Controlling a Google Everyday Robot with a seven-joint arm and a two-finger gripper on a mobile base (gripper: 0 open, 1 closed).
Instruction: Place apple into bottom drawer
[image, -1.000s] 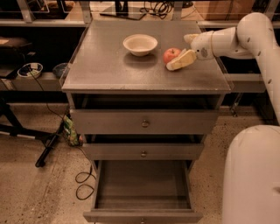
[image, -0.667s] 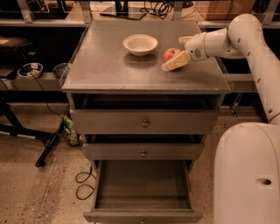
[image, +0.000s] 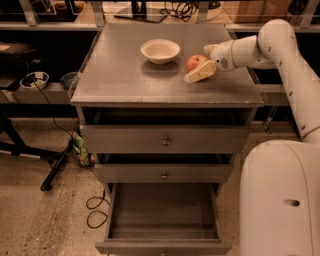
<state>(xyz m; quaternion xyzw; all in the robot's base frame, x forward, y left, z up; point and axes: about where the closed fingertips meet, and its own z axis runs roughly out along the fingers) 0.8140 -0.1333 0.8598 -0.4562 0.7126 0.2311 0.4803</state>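
Observation:
The red apple sits on the cabinet top, right of the cream bowl. My gripper reaches in from the right at tabletop height and is open, with one cream finger in front of the apple and the other behind it. The apple rests on the surface between them. The bottom drawer is pulled out and open below, its grey-brown box showing nothing inside. The two drawers above it are nearly closed.
My white arm and base fill the right side next to the cabinet. A black stand and cables lie on the floor at the left. Shelves with small bowls stand behind at the left.
My gripper has moved a little left and closer around the apple. The apple, the bowl and the drawers have not moved.

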